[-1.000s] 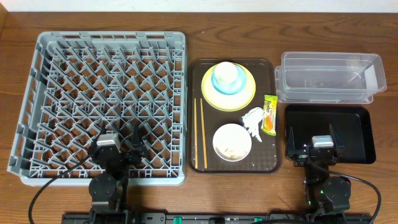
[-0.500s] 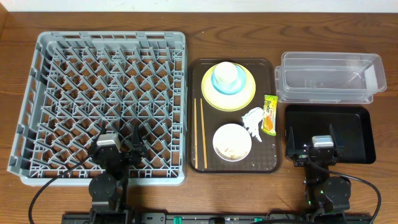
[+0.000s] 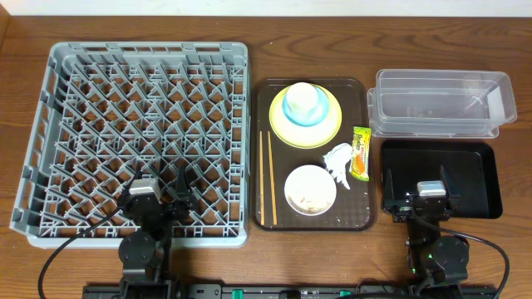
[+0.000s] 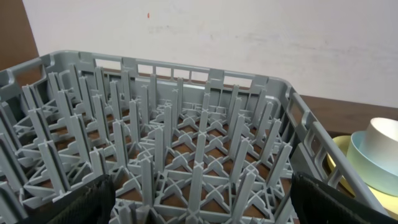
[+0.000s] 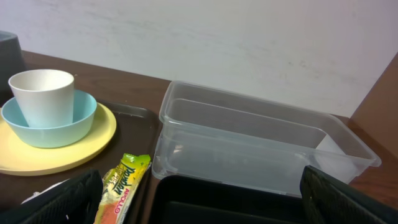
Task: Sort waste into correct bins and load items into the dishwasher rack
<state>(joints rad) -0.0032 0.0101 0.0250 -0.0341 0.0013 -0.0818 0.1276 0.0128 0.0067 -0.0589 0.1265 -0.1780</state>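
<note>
The grey dishwasher rack point(image 3: 150, 51) fills the left side. My left gripper point(image 3: 158, 178) hangs open over its near edge, its pegs point(image 4: 174, 137) between the jaws. On the brown tray, a white cup point(image 3: 302, 97) sits in a light blue bowl point(image 3: 288, 110) on a yellow plate point(image 3: 328, 129). Nearer lie a white bowl point(image 3: 310, 189) with crumbs, chopsticks point(image 3: 268, 178), a napkin point(image 3: 339, 158) and a snack wrapper point(image 3: 360, 153). My right gripper point(image 3: 416, 178) stands open over the black tray bin point(image 3: 465, 166); the clear tub point(image 3: 440, 104) lies behind it.
The brown serving tray point(image 3: 357, 203) lies between the rack and the two bins. Bare wooden table shows around everything. In the right wrist view the wrapper point(image 5: 121, 186) lies just left of the black tray's point(image 5: 230, 202) corner.
</note>
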